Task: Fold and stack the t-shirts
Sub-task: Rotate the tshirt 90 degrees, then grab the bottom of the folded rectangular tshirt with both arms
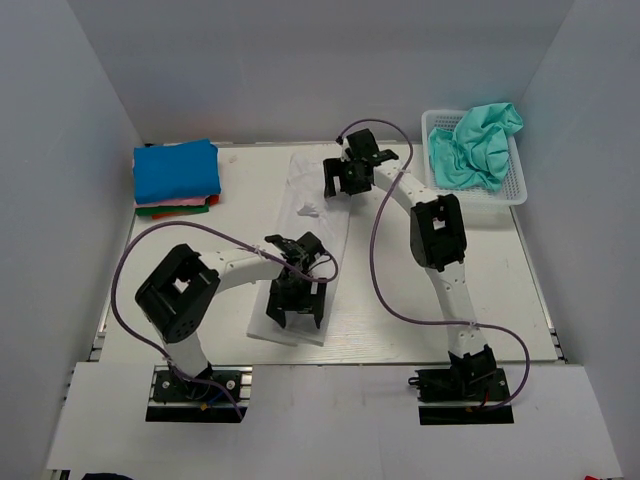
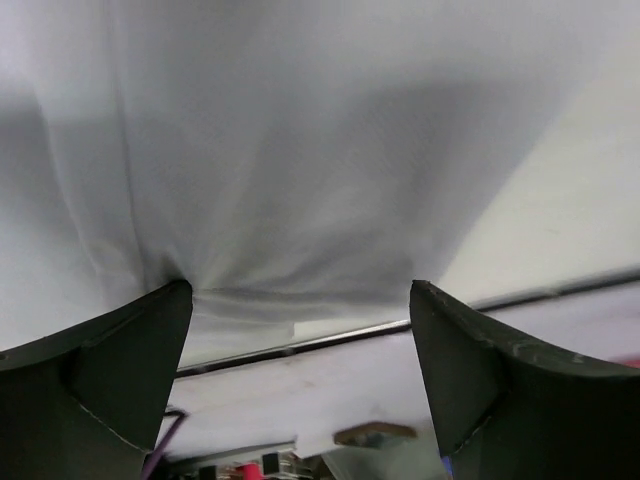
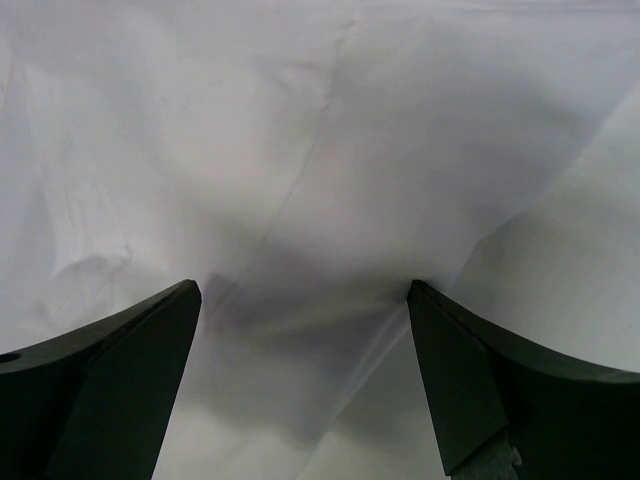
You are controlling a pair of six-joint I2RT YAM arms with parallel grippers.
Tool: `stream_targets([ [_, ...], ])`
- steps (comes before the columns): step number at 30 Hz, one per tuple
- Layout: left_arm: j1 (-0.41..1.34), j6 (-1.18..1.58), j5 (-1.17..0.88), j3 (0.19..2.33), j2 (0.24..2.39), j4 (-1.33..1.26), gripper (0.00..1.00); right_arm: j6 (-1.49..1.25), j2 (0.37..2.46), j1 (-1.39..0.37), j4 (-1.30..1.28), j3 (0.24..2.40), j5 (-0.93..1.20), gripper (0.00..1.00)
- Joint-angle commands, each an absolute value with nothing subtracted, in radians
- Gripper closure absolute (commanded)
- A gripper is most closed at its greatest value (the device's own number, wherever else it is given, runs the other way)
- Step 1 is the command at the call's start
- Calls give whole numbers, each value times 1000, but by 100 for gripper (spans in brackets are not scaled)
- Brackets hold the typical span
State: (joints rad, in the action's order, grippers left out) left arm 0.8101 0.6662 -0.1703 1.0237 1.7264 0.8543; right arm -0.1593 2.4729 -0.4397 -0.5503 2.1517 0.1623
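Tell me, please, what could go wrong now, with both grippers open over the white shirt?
1. The white t-shirt lies as a narrow strip, probably layered. The left gripper or right gripper might pinch only the top layer, and the fold could open.
2. Its near hem sits close to the table edge, so a pull toward the bases may drag it off.

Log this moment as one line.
left gripper: open, at white t-shirt near end | right gripper: open, at far end | teal t-shirt: in basket | folded stack: far left
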Motion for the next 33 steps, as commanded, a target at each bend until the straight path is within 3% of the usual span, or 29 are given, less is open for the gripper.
stream_targets([
  [1, 830, 678, -365, 1035, 1805, 586, 0, -184, 2566, -417, -528, 2233, 112, 10],
  [8, 839, 678, -396, 1140, 1881, 538, 0, -196, 2605, -382, -437, 2293, 136, 10],
  [16, 839, 618, -229, 1282, 1698, 748, 0, -60, 2338, -385, -475, 2212, 225, 10],
  [25, 807, 646, -17, 1168, 1511, 974, 0, -231, 1895, -416, -422, 1697, 204, 10],
  [33, 718, 721, -132, 913, 1457, 882, 0, -301, 1600, -523, -593, 1197, 288, 10],
])
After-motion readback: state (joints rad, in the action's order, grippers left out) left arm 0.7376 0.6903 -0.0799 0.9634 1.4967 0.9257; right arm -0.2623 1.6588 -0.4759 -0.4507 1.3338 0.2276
